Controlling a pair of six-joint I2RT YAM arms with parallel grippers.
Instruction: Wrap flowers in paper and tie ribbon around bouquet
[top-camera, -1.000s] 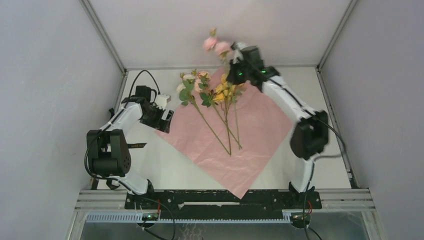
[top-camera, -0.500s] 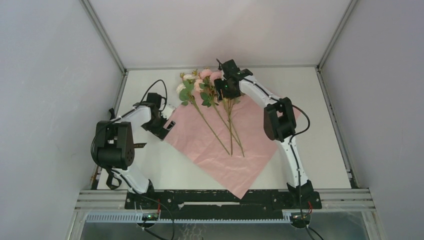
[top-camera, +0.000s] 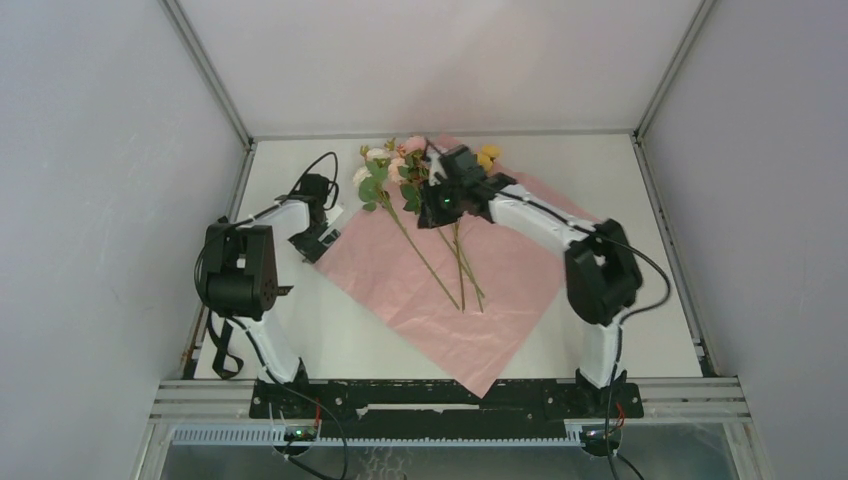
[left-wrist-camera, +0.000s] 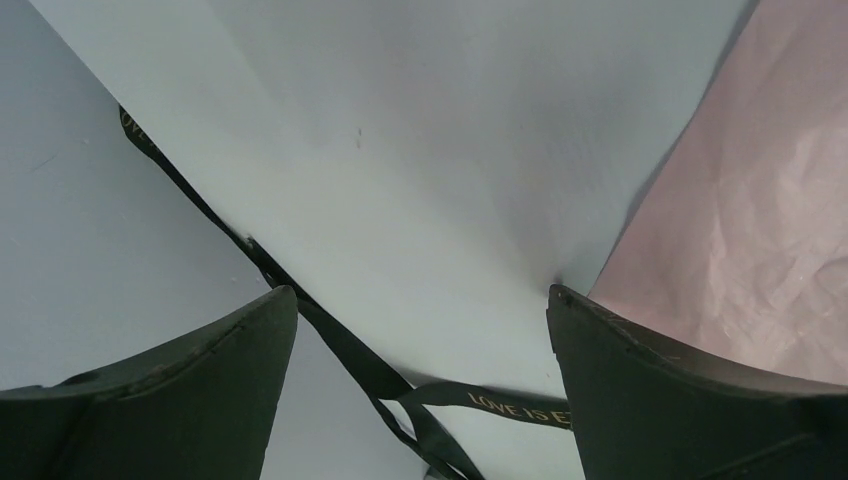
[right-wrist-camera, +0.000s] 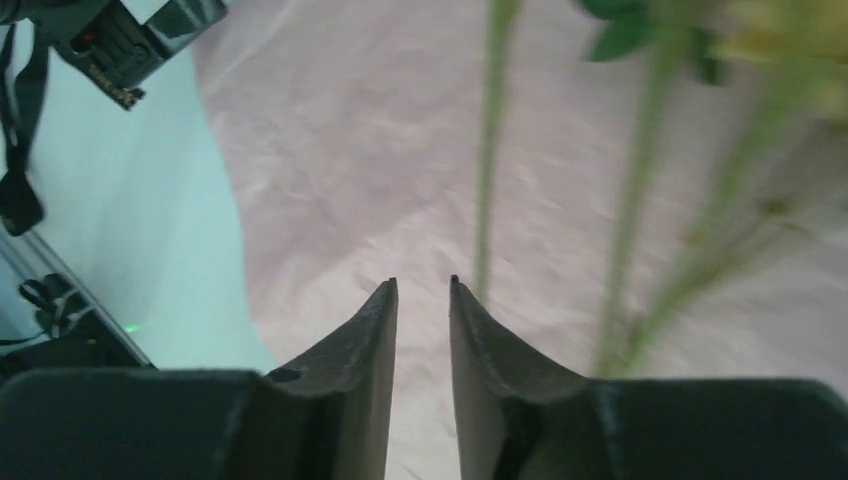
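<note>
Flowers (top-camera: 388, 182) lie loose on flat paper (top-camera: 505, 290) beyond the right fingers (right-wrist-camera: 380, 320) (narrow, empty). Left fingers (left-wrist-camera: 250, 340) gape over the untied ribbon (left-wrist-camera: 335, 330). Wrapping has not begun.

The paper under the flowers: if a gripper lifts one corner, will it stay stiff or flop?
Probably floppy: the paper looks thin and shows soft crinkles in the left wrist view. Likely light, so it may slide on the smooth table when pushed. The flowers resting on it may hold the far part down.
</note>
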